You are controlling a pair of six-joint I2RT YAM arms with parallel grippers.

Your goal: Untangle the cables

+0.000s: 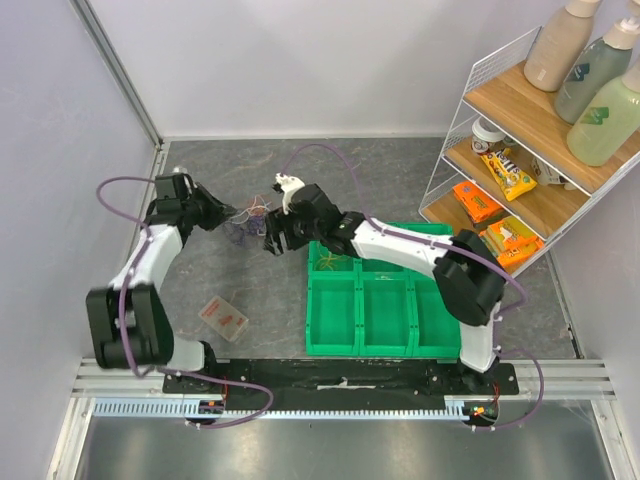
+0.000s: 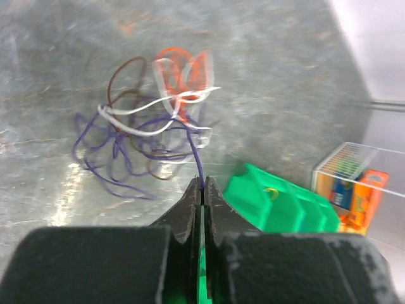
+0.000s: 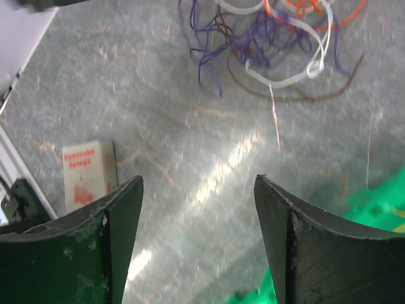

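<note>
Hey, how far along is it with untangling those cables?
Early. Done: little that shows; something yellowish lies in one compartment of the green bin, maybe a sorted wire. In hand: the left gripper is shut on a purple wire running from the cables; the right gripper hangs open nearby, empty. Left: purple, white, orange and brown loops overlap in one tangle.

Cables (image 1: 248,221) lie hemmed in on the table (image 1: 300,170), with the left gripper (image 1: 226,213) at their left edge and the right gripper (image 1: 271,240) just beside them on the right. Bare tabletop gives passage behind the tangle and in front, down to the sponge pack (image 1: 224,318). The green bin (image 1: 360,310) and the right arm over its corner block the right; the shelf (image 1: 500,100) stands beyond.
</note>
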